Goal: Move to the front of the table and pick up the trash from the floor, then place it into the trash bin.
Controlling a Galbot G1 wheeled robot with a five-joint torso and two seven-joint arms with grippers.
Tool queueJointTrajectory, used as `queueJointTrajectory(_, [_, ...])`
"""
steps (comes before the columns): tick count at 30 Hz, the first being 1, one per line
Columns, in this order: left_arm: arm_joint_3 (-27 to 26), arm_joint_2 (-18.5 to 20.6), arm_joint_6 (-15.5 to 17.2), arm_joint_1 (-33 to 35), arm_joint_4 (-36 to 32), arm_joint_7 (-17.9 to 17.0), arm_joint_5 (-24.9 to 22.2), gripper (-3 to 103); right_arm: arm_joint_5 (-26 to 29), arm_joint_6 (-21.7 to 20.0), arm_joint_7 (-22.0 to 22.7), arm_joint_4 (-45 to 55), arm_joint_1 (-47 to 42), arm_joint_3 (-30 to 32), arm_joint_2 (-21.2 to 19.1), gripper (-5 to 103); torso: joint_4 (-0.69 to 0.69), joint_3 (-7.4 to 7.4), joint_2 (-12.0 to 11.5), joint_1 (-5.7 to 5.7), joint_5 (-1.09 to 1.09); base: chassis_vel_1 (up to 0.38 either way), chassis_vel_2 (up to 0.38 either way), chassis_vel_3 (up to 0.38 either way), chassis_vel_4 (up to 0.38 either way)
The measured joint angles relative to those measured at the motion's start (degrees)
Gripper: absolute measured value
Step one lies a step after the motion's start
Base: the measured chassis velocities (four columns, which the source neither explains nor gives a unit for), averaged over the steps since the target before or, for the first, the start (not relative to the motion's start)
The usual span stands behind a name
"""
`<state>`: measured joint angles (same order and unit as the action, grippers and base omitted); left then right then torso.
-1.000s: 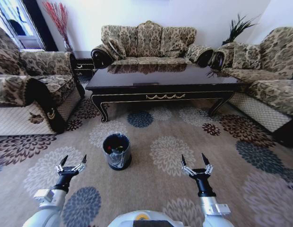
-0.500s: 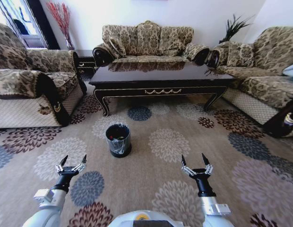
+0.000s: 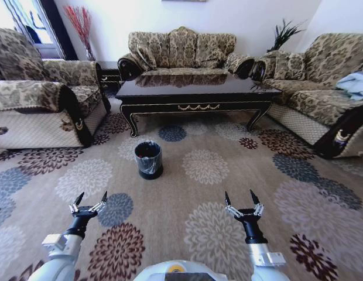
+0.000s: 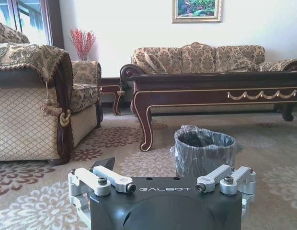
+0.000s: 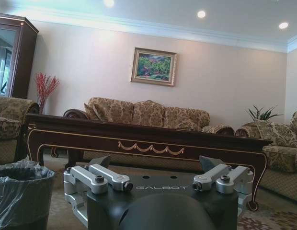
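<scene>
Both grippers hang low before the robot with jaws spread and nothing between them: the left gripper (image 3: 88,201) over a dark carpet flower, the right gripper (image 3: 242,199) over a pale one. Carried forward and level like this, they seem ready rather than reaching, which suits a robot that is driving, not grasping. The bin (image 3: 149,159) stands on the carpet between robot and table (image 3: 196,93), nearer the left arm's side, its clear liner puffed over the rim. No trash can be made out on the floor; the bin's inside is too dark to read. Sofas flank the open carpet on both sides, and a third sits behind the table. Nothing blocks the path to the bin or table front.
</scene>
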<state>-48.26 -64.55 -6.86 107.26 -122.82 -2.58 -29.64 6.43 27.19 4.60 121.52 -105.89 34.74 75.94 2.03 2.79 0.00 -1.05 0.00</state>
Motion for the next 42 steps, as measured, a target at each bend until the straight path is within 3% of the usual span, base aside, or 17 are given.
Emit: queueJointTrajectory(42, [0.00, 0.00, 0.00, 0.00, 0.00, 0.00, 0.00, 100, 0.00, 0.00, 0.00, 0.00, 0.00, 0.00, 0.00, 100, 0.00, 0.00, 0.00, 0.00, 0.00, 0.201, -0.196, -0.202, 0.203])
